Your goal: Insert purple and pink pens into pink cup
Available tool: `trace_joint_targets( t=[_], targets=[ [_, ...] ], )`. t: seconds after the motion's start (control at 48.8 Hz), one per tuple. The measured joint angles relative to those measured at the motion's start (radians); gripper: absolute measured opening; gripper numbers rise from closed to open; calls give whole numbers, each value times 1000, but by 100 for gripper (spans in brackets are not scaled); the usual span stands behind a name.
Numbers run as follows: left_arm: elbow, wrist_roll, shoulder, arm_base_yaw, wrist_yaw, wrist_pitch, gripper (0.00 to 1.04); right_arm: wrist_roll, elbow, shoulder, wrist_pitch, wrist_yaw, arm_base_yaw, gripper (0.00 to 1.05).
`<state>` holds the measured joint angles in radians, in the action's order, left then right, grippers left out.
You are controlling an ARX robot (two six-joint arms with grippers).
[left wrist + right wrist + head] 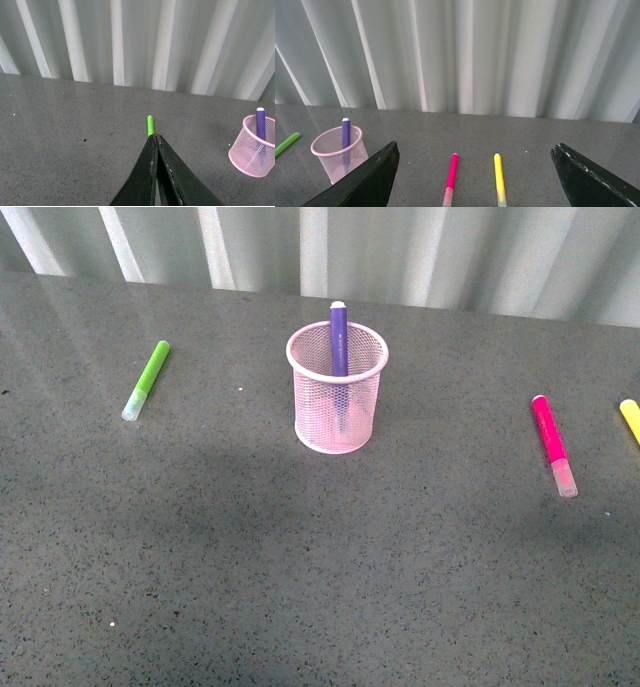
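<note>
Pen sorting, judged half done: purple pen housed, pink pen outstanding.

Desk: grey, speckled; bore every item. Right fingers: spread wide, held nothing, looked down on the pink pen from behind. Left fingers: pressed together, seemingly gripped nothing, aimed toward green marker. Pink cup: stood upright mid-desk. Purple pen: stood inside cup, near vertical, pale end up, clear of rim. Pink pen: lay flat on desk, well right of cup, near yellow marker; long axis ran roughly away from robot, clear cap at near end, coloured end angled slightly cupward. Next move, as judged: called for lowering right fingers across barrel, gripping, then turning pen upright above rim.
</note>
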<state>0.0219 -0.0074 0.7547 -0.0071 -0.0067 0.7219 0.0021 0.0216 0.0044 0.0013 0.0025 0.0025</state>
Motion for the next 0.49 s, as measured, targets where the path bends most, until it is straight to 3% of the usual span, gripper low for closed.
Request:
trace_joint_targets(
  t=[0.492],
  targets=[
    [-1, 0, -323, 5, 4, -290, 4, 0, 0, 0, 0, -1, 0, 98]
  ],
)
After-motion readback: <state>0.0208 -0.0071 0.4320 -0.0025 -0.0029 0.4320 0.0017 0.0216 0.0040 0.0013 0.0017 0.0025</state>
